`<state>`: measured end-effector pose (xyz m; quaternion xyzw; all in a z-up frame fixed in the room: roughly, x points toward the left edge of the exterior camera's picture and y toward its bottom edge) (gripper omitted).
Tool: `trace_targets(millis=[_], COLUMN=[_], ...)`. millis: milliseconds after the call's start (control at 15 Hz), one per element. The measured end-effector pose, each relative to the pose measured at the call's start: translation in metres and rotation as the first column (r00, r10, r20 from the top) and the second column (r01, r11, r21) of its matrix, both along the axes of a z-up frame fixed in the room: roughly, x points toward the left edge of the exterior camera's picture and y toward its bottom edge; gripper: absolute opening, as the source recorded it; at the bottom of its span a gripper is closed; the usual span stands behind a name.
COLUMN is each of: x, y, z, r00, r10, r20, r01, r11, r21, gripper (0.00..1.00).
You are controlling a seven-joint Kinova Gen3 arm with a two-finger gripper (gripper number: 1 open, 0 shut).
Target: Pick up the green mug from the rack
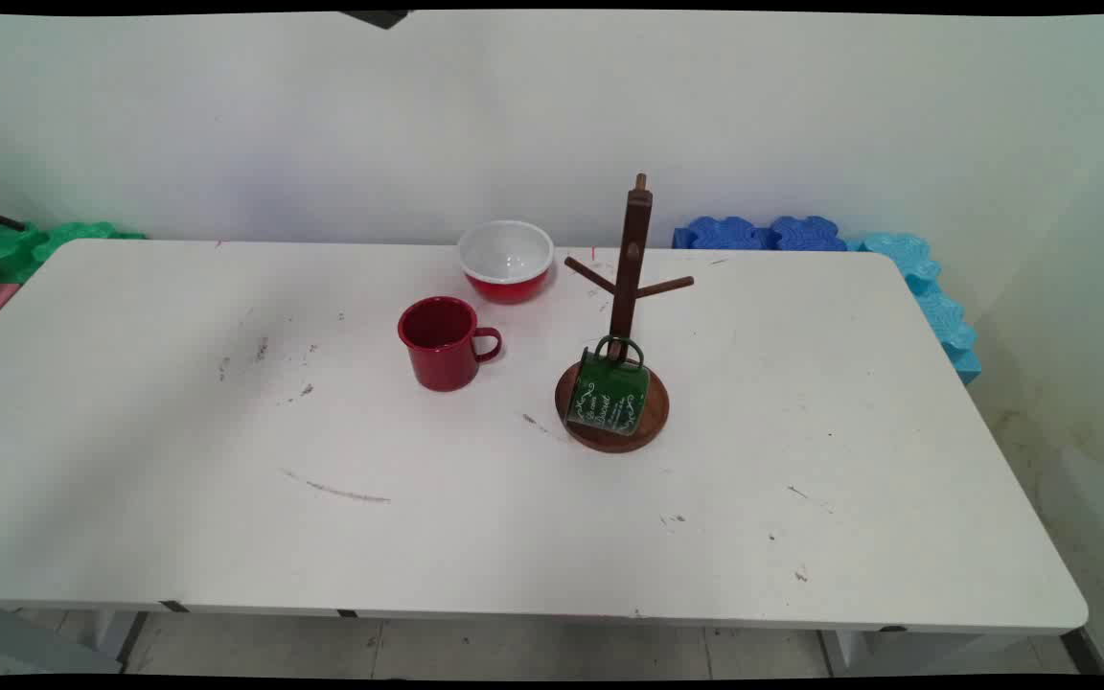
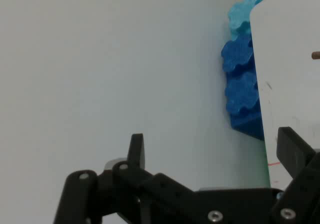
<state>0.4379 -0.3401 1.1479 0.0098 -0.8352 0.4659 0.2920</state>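
White tabletop (image 1: 178,479), scuffed with grey marks, carried four things near its middle. Tool (image 2: 212,154) was raised high, showing in the main view only as a dark tip at the top edge, well above and apart from everything. In the hand view its two fingers (image 2: 136,151) stood wide apart with nothing between them; it held nothing and touched nothing.

Red enamel mug (image 1: 443,343) stood upright, handle pointing right. Red bowl with white inside (image 1: 506,259) sat just behind it, toward the wall. Wooden mug tree (image 1: 629,278) stood upright to the right of both, long axis vertical, with pegs angled out to either side. Green enamel mug (image 1: 608,395) rested tilted on the tree's round base, its handle up against the post; whether it hung from a low peg could not be told.

All four things lay below the tool, with the mug tree's post somewhat to its right in the main view.

Plain pale wall stood behind. Blue foam tiles (image 1: 768,234) lay at the far right corner, green foam tiles (image 1: 34,244) at the far left.
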Motion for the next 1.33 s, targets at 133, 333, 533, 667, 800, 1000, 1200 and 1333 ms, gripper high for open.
trace_targets(millis=[133, 333, 533, 667, 800, 1000, 1200, 1333], x=[0.001, 0.003, 0.004, 0.005, 0.006, 0.004, 0.003, 0.001], y=[0.000, 0.000, 0.000, 0.001, 0.001, 0.003, 0.005, 0.006], z=[-0.003, -0.010, -0.021, -0.031, -0.042, -0.065, -0.087, -0.106], r00=[1.000, 1.000, 0.999, 0.999, 0.999, 0.999, 0.999, 0.999], r10=[0.009, 0.022, 0.035, 0.044, 0.049, 0.049, 0.048, 0.048], r20=[-0.002, -0.003, -0.001, -0.001, 0.001, 0.003, -0.002, -0.009], r01=[-0.009, -0.022, -0.034, -0.044, -0.048, -0.048, -0.046, -0.043], r11=[1.000, 0.999, 0.997, 0.995, 0.991, 0.983, 0.972, 0.960], r21=[0.010, 0.033, 0.065, 0.094, 0.123, 0.177, 0.231, 0.276], gripper=[1.00, 1.00, 1.00, 1.00, 1.00, 1.00, 1.00, 1.00])
